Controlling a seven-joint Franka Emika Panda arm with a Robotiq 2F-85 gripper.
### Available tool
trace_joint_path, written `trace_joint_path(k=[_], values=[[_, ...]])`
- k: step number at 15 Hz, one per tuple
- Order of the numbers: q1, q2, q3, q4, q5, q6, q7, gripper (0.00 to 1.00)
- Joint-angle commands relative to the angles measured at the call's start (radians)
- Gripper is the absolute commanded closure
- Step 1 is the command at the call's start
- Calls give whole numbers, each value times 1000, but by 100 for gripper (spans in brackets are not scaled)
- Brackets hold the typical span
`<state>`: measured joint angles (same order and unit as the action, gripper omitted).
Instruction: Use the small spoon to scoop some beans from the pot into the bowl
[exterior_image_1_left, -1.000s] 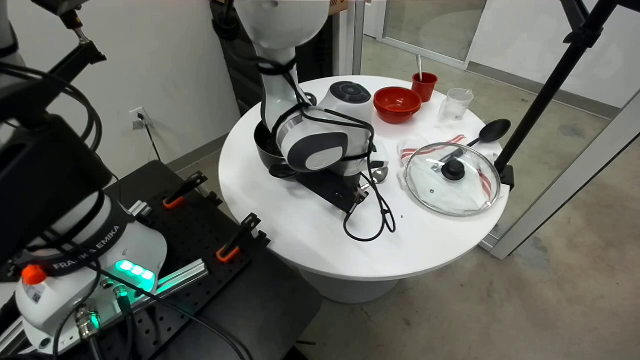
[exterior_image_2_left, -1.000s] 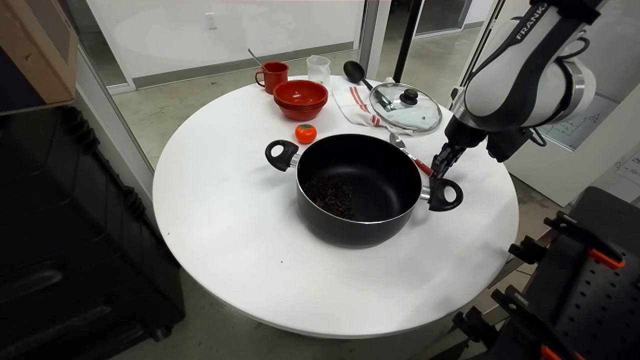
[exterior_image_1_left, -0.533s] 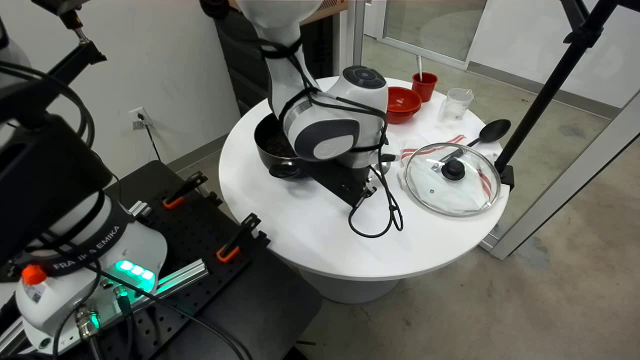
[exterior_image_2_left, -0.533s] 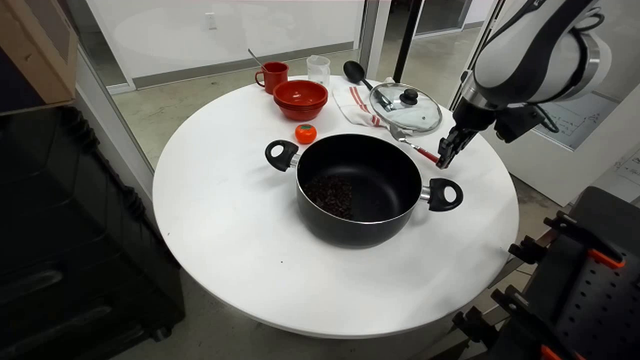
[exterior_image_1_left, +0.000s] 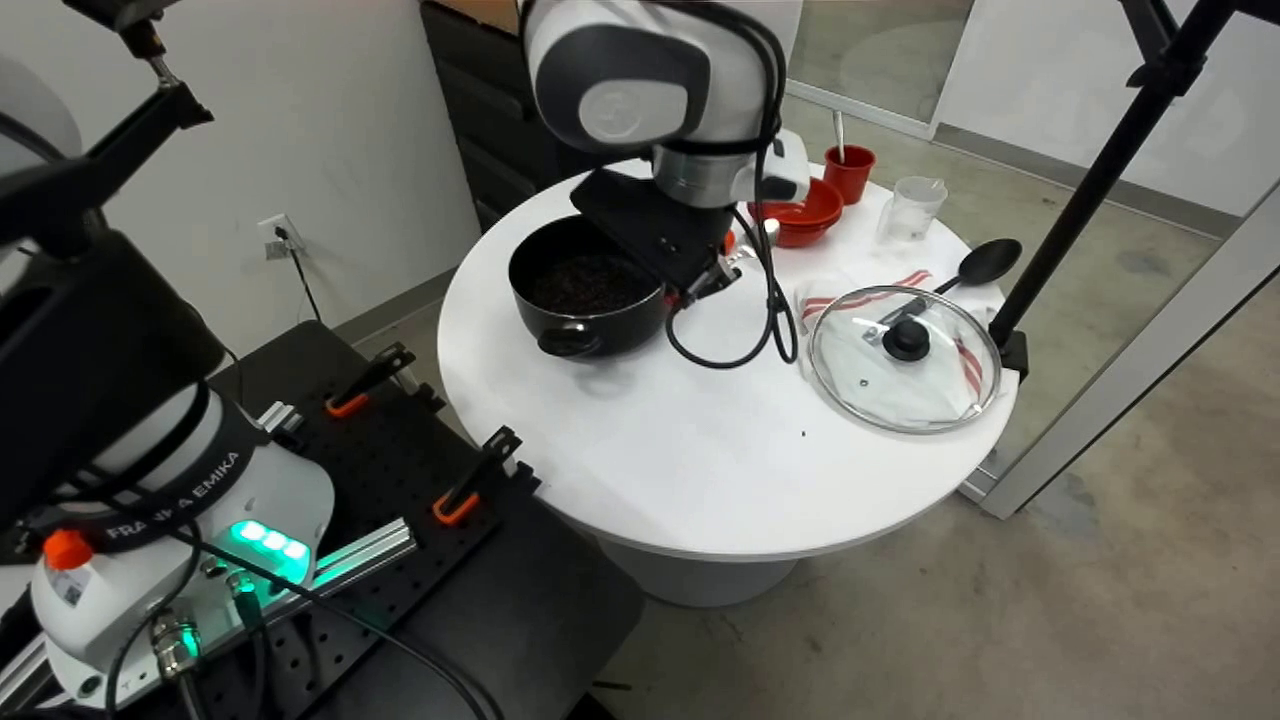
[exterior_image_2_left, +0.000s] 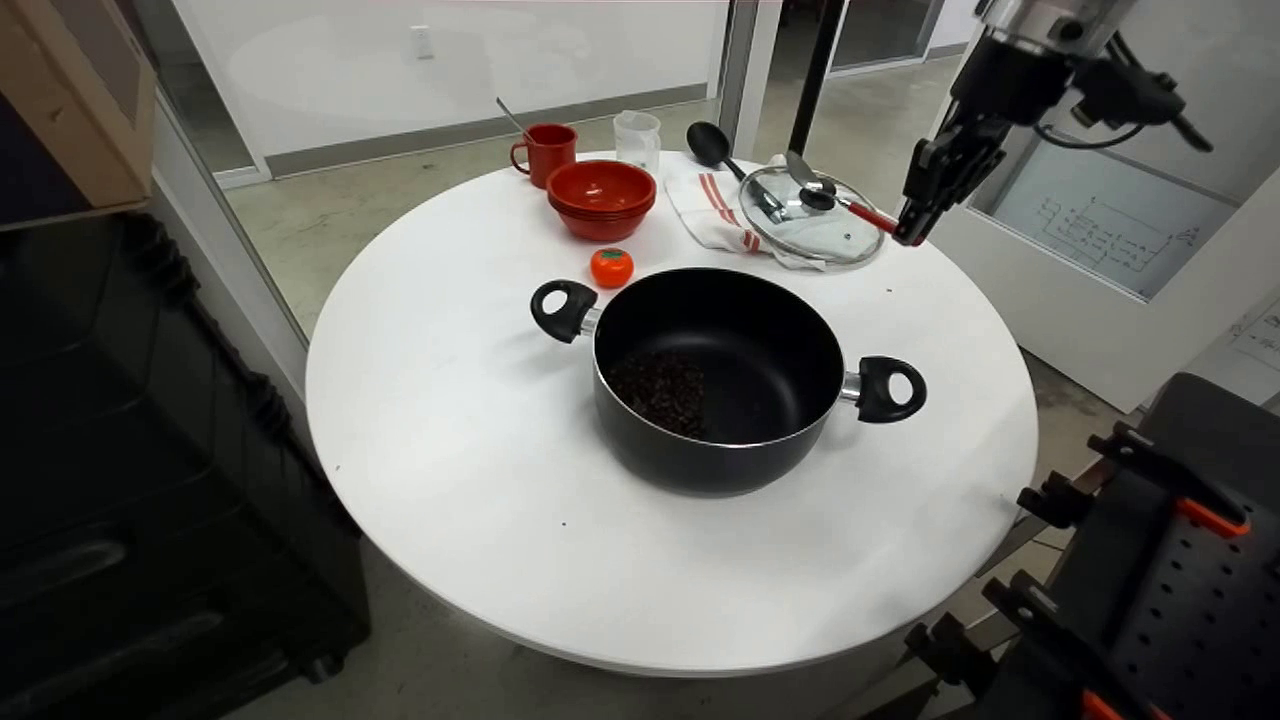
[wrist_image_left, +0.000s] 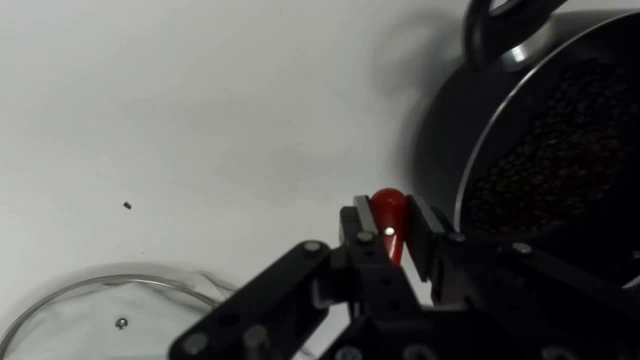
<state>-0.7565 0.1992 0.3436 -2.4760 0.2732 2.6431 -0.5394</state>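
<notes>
Spoon (exterior_image_2_left: 862, 212) has just risen clear of the surface (exterior_image_2_left: 450, 450), upper right in an exterior view, handle (wrist_image_left: 390, 207) clamped in the end effector (wrist_image_left: 392, 215); pickup looks done, so scooping beans (exterior_image_2_left: 660, 392) from the pot (exterior_image_2_left: 700, 468), mid-frame, likely comes next.

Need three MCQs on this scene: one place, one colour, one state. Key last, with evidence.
1. Where is the heap of beans?
A top red bowl; B pot; C glass lid
2. Colour of the handle on the small spoon?
A blue; B yellow; C red
3. Gripper state?
A shut on the small spoon; B open; C shut on the glass lid

1 B: beans show inside the pot in every view.
2 C: it shows red in the wrist view.
3 A: the wrist view shows it pinching the handle.
</notes>
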Motion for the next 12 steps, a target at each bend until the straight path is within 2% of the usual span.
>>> trace_joint_path(k=[1, 2, 4, 6, 7, 9, 12], values=[[-21, -216, 38, -92, -7, -281, -6, 95], [143, -261, -124, -96, -4, -373, -22, 95], [225, -326, -227, -104, -105, -552, 21, 95], [312, -352, -328, -113, -227, -667, 42, 95], [348, -363, -366, -121, -303, -692, 56, 95], [397, -379, -414, -151, -445, -670, 84, 95], [453, -386, -453, -185, -600, -641, 100, 95]])
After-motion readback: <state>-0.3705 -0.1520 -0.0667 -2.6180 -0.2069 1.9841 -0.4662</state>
